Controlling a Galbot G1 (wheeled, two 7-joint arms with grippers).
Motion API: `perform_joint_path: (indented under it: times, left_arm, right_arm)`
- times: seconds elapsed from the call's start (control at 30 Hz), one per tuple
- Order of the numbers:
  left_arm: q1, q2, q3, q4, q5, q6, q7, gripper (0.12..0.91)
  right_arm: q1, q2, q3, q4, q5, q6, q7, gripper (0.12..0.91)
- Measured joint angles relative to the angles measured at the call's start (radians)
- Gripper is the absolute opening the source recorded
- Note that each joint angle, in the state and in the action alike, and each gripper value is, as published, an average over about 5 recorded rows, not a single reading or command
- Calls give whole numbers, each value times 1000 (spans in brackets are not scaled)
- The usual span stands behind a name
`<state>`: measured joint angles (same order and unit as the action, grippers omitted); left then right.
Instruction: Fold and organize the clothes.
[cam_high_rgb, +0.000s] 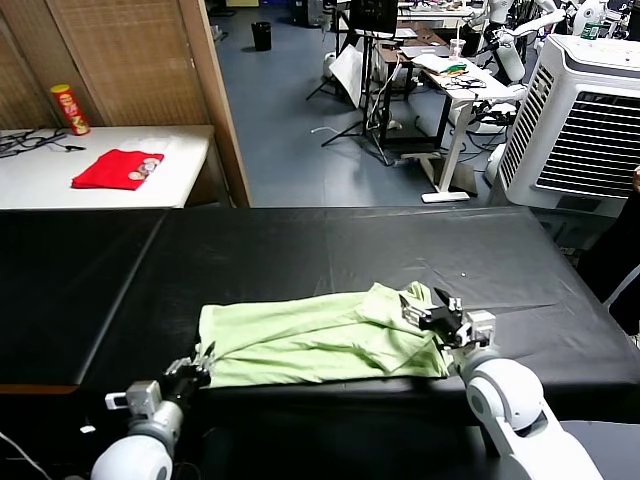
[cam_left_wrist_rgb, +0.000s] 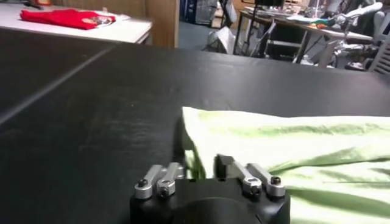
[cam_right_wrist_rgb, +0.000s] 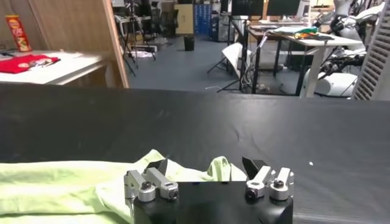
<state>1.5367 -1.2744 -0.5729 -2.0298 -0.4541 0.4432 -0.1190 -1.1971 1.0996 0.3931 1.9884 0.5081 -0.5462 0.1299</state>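
Near the front edge of the black table (cam_high_rgb: 300, 250), the pale green T-shirt (cam_high_rgb: 310, 345) lies folded. Left gripper (cam_high_rgb: 200, 365) is closing its fingers on the shirt's near-left corner; right gripper (cam_high_rgb: 440, 315) sits at the right end, fingers spread apart.

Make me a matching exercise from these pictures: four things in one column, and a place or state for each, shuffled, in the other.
1. green T-shirt
2. red garment
3. left gripper
4. right gripper

A. on the white side table
B. fingers wide apart at the shirt's right end
C. spread on the black table
D. closing on the shirt's left corner

Pairs: 1-C, 2-A, 3-D, 4-B
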Motion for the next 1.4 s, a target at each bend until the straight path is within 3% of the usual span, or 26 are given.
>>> perform_joint_path:
  times: [0.17, 0.33, 0.5, 0.67, 0.77, 0.97, 1.13, 1.4]
  left_arm:
    - [-4, 8, -2, -3, 35, -4, 4, 160]
    - [-14, 44, -28, 8, 176, -49, 22, 163]
    - [-5, 142, -105, 35, 298, -79, 30, 163]
    - [20, 265, -192, 45, 334, -85, 27, 163]
    - [28, 298, -207, 25, 341, -76, 16, 163]
    - [14, 259, -140, -63, 262, -29, -32, 163]
    - [-20, 197, -14, -136, 124, 25, -88, 163]
    - [-109, 106, 192, -161, -52, 73, -142, 163]
  right_arm:
    - [-4, 5, 5, 8, -3, 0, 0, 798]
    - [-15, 8, 20, 17, -3, 1, 1, 798]
    - [-28, 12, 31, 21, -3, 5, 1, 798]
    - [-43, 26, 28, 24, -19, 8, 2, 798]
    - [-53, 37, 25, 31, -36, 9, 3, 798]
    - [-79, 53, 41, 47, -67, 9, 6, 798]
    - [-104, 69, 64, 55, -94, 9, 6, 798]
    - [-140, 91, 98, 57, -121, 9, 6, 798]
